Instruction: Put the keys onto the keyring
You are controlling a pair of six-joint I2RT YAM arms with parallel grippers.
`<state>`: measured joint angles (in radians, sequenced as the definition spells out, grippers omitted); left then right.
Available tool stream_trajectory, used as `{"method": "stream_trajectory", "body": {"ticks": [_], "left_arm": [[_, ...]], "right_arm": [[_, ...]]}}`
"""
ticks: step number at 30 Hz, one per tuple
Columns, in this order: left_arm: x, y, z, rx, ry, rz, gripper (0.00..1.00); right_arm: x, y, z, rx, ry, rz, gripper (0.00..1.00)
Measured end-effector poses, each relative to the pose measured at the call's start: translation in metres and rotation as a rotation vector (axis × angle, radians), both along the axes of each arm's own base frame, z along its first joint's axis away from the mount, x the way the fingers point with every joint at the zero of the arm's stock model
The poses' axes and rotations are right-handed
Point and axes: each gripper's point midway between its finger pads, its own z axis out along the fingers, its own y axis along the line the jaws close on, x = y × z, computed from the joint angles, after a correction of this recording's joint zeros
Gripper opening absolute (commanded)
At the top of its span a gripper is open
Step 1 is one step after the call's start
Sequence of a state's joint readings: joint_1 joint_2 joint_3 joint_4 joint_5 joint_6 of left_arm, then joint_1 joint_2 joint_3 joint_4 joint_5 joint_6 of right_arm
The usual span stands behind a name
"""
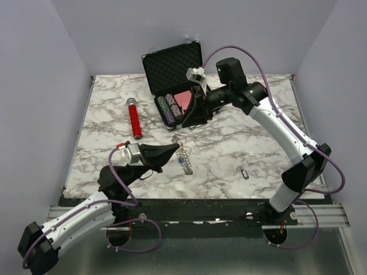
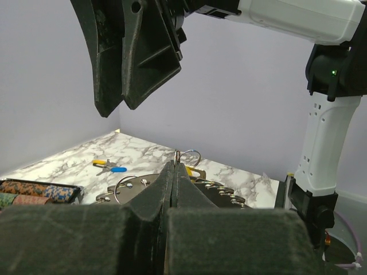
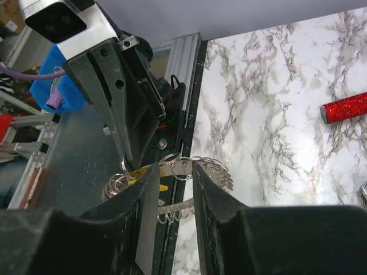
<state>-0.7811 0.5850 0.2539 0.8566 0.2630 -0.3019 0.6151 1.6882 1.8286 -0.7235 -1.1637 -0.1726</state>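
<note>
My left gripper [image 1: 175, 150] [image 2: 174, 166] is shut on the keyring [image 1: 184, 158] [image 2: 137, 186], a big silver ring fringed with small keys, and holds it well above the table. A yellow tag [image 2: 196, 171] shows right behind the left fingertips. My right gripper [image 1: 194, 114] [image 3: 175, 172] hangs partly open just above it, with nothing between its fingers. In the right wrist view the keyring [image 3: 215, 169] lies at the fingertips and the left gripper [image 3: 131, 160] at the upper left. Keys with yellow and blue tags [image 2: 109, 166] lie on the table. Another small key [image 1: 245, 173] lies front right.
An open black case [image 1: 172, 60] with poker chips [image 1: 170, 107] [image 2: 34, 192] stands at the back. A red glittery cylinder [image 1: 135, 118] [image 3: 344, 107] lies left of it. The right arm's base [image 2: 327, 149] rises at the near right edge.
</note>
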Motion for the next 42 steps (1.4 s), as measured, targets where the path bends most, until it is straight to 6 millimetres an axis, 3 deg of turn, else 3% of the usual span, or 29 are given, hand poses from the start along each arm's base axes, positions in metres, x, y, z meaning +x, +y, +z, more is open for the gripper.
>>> {"method": "stream_trajectory", "body": {"ticks": [9, 21, 42], "left_arm": [[0.001, 0.001, 0.0, -0.001, -0.002, 0.007, 0.0], [0.008, 0.004, 0.001, -0.008, 0.006, 0.052, 0.0], [0.013, 0.007, 0.006, -0.019, 0.011, 0.077, 0.0]], "right_arm": [[-0.013, 0.002, -0.017, -0.013, 0.047, 0.044, 0.35], [-0.033, 0.006, -0.01, 0.02, 0.033, 0.123, 0.32], [-0.046, 0.012, -0.015, 0.008, 0.011, 0.153, 0.25]]}}
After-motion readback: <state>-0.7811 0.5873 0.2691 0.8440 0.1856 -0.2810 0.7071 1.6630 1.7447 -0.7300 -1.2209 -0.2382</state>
